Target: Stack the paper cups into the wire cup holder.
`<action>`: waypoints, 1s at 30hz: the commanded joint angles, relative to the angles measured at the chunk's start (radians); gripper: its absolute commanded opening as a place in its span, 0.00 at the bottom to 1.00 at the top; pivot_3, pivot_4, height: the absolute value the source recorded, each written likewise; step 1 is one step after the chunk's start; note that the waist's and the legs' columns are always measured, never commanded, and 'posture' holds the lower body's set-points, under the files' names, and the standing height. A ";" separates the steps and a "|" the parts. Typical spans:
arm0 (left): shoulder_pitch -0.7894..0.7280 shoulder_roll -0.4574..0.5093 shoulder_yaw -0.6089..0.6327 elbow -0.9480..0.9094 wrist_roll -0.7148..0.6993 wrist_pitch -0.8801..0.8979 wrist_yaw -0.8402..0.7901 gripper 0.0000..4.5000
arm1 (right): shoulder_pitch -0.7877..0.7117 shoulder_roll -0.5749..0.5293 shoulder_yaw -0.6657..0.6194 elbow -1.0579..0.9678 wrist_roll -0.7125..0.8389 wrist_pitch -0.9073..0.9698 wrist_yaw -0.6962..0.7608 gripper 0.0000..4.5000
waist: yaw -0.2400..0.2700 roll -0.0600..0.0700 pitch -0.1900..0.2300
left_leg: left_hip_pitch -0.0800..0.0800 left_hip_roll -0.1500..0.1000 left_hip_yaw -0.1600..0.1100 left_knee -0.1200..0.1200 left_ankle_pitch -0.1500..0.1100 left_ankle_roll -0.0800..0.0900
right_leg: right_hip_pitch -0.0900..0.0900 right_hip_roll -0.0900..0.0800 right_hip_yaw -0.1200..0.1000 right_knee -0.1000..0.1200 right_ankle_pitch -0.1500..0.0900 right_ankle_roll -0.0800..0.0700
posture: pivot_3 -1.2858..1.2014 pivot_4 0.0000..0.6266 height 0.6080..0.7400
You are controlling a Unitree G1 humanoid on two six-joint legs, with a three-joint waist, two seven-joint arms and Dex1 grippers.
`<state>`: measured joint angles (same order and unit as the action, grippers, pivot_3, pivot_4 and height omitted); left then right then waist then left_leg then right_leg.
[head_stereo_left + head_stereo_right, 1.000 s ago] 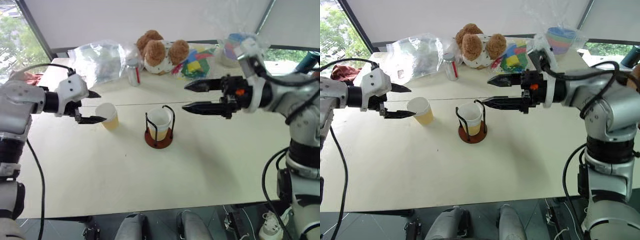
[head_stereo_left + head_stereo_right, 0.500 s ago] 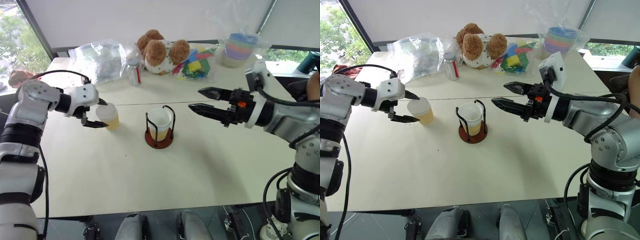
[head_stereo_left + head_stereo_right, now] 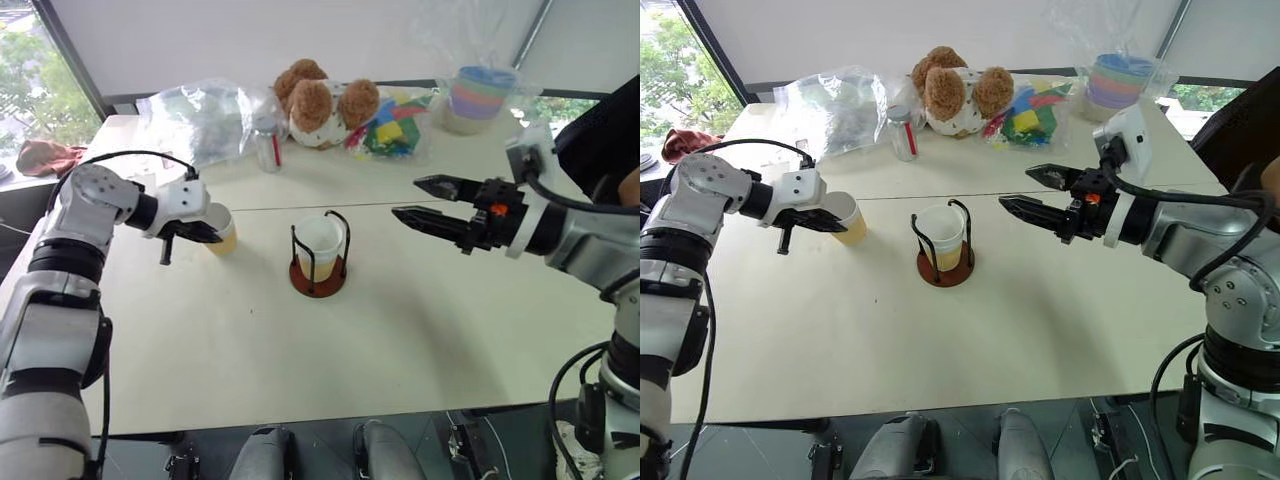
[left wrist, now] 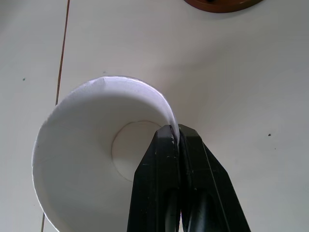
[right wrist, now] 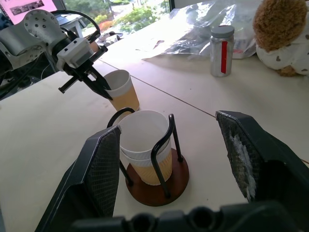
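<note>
Left of centre in the head view, a loose paper cup [image 3: 220, 232] stands on the table [image 3: 400, 340], its thin rim pinched between the left gripper's [image 4: 175, 137] pressed-together fingers, one inside the wall, one outside. Such a narrow bite could crumple the rim or let the cup swing and slip on lifting. Right of it, the wire cup holder [image 3: 318, 262] already carries what look like two nested cups [image 5: 145, 145]. Further right, the right gripper [image 3: 428, 201] hovers with jaws spread, empty.
</note>
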<state>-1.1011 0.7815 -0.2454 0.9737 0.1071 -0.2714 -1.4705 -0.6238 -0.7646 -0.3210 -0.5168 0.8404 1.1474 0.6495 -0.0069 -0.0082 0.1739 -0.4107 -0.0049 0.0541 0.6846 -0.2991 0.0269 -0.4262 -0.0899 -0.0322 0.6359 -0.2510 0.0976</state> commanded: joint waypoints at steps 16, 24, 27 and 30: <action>-0.354 -0.060 -0.317 -0.379 -0.627 0.334 -0.144 0.01 | 0.262 -0.290 -0.137 -0.064 0.039 -0.096 0.180 0.76 | -0.005 0.000 0.000 | -0.002 0.000 -0.002 0.003 -0.002 0.004 | 0.000 0.001 0.002 -0.004 0.001 0.002 | 0.52 0.24 1.00; -0.398 -0.015 -0.533 -0.323 -0.675 0.199 -0.144 0.01 | 0.329 -0.244 -0.186 -0.138 0.119 -0.082 0.072 0.76 | 0.001 0.000 0.001 | 0.000 0.000 -0.002 0.003 -0.001 0.002 | 0.000 0.001 0.003 -0.002 0.001 0.002 | 0.52 0.24 1.00; -0.412 -0.024 -0.562 -0.297 -0.689 0.173 -0.144 0.01 | 0.338 -0.239 -0.185 -0.144 0.139 -0.088 0.045 0.76 | 0.012 0.000 0.001 | -0.001 0.000 -0.002 0.004 -0.001 0.002 | 0.000 0.001 0.003 -0.002 0.001 0.002 | 0.52 0.24 1.00; -0.421 -0.035 -0.582 -0.274 -0.693 0.153 -0.144 0.01 | 0.340 -0.240 -0.180 -0.143 0.152 -0.095 0.026 0.76 | 0.020 0.000 0.001 | -0.001 0.000 -0.001 0.004 -0.001 0.002 | 0.000 0.001 0.003 -0.003 0.001 0.002 | 0.52 0.24 1.00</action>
<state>-1.4823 0.7434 -0.8204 0.6979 -0.5702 -0.1001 -1.6110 -0.2809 -1.0034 -0.4698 -0.6356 0.9732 1.0696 0.6863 0.0130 -0.0083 0.1746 -0.4122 -0.0048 0.0525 0.6893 -0.3002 0.0290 -0.4259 -0.0886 -0.0296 0.6333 -0.2502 0.0996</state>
